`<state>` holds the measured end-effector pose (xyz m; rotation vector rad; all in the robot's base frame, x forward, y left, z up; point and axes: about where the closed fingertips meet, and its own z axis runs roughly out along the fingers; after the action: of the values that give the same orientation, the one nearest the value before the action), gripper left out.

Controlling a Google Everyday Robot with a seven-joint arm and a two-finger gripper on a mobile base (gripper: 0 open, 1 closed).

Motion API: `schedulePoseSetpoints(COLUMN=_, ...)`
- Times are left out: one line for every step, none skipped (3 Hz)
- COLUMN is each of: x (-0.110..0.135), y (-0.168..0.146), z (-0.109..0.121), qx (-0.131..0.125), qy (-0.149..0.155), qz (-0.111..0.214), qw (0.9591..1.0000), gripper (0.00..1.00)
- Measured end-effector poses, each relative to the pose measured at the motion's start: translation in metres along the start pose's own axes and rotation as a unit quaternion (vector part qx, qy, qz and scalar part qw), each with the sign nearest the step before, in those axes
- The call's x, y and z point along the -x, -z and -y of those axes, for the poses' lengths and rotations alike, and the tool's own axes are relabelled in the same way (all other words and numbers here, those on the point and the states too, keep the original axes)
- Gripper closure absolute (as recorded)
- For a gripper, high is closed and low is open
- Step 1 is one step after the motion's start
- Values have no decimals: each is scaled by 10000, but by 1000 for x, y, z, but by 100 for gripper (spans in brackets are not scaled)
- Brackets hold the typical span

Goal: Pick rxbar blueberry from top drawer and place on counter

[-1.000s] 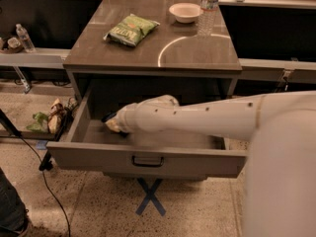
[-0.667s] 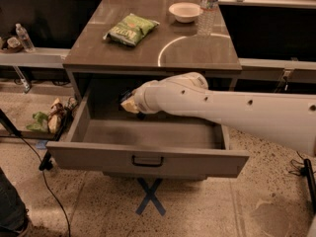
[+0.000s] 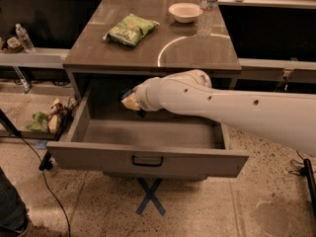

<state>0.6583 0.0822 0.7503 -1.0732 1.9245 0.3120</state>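
Note:
The top drawer (image 3: 148,154) of the grey cabinet stands pulled out, and its floor shows bare. My gripper (image 3: 130,101) is at the end of the white arm, raised above the drawer's back left part, just under the edge of the counter (image 3: 187,53). It is shut on a small dark flat wrapper, the rxbar blueberry (image 3: 128,94), of which only a dark edge shows beside the pale fingertips.
On the counter lie a green chip bag (image 3: 131,29), a white bowl (image 3: 183,12) and a clear water bottle (image 3: 207,9). Another bottle (image 3: 23,37) stands on the left shelf. Wrappers (image 3: 49,120) and a black cable lie on the floor at left. A blue X (image 3: 149,196) marks the floor in front.
My gripper has risen from the drawer floor at the left to just under the counter edge, carrying the small dark bar. The arm has swung up and back.

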Motion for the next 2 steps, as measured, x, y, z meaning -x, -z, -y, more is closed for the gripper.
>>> schedulePoseSetpoints(x=16, y=33, z=10, qx=-355, qy=81, qz=104, qw=9993, gripper=100)
schedulePoseSetpoints(x=27, y=60, z=16, qx=-605, qy=115, qz=120, qw=9980, gripper=100)
